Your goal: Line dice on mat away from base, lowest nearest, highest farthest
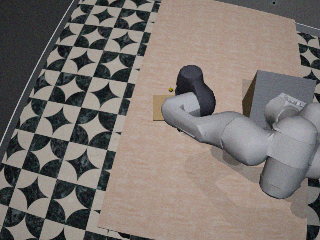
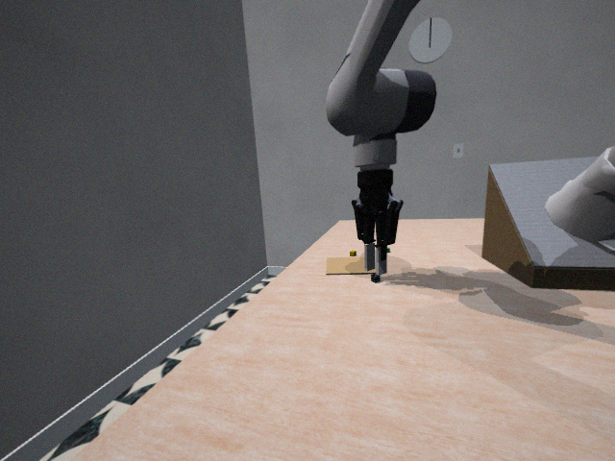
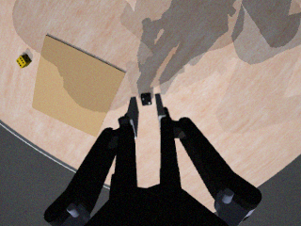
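The tan mat lies flat on the table. A black die lies on the table just off the mat; its top seems to show two white pips. My gripper points down, open by a narrow gap, with its fingertips just above the black die and on either side of it in the wrist view. A yellow die lies off the mat's far edge, its top pips too small to count surely. A green die shows partly behind the fingers; its number is hidden.
A large grey-topped wedge block stands to the right, beside the arm's base. The arm covers part of the mat in the top view. The table's left edge runs near the mat.
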Robot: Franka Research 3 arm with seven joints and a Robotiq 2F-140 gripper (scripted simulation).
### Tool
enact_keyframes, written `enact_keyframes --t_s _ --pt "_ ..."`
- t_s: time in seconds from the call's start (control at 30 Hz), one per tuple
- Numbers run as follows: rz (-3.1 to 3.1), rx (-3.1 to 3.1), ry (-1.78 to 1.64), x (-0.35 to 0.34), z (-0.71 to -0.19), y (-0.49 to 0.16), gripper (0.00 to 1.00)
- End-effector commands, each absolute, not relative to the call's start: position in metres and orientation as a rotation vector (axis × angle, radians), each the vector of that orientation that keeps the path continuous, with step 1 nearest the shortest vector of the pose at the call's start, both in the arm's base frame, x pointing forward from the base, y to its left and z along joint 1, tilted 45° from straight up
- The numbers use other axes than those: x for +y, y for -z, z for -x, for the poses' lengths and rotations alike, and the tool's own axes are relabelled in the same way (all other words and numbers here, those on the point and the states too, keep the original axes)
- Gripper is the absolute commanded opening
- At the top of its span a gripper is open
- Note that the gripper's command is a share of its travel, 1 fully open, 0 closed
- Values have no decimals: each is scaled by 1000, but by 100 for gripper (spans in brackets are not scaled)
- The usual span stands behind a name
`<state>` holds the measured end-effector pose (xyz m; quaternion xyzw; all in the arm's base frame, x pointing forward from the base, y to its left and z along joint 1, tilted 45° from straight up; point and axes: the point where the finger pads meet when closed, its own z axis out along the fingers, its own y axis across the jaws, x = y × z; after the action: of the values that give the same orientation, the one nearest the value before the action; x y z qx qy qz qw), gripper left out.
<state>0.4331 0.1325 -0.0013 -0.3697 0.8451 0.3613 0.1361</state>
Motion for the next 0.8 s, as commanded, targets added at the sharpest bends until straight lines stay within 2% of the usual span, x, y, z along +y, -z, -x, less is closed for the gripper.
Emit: enact_keyframes --t_s 0.0,0.77 --pt "1077 2442 -1043 133 -434 2 19" --pt "1077 2442 -1043 133 -434 2 19"
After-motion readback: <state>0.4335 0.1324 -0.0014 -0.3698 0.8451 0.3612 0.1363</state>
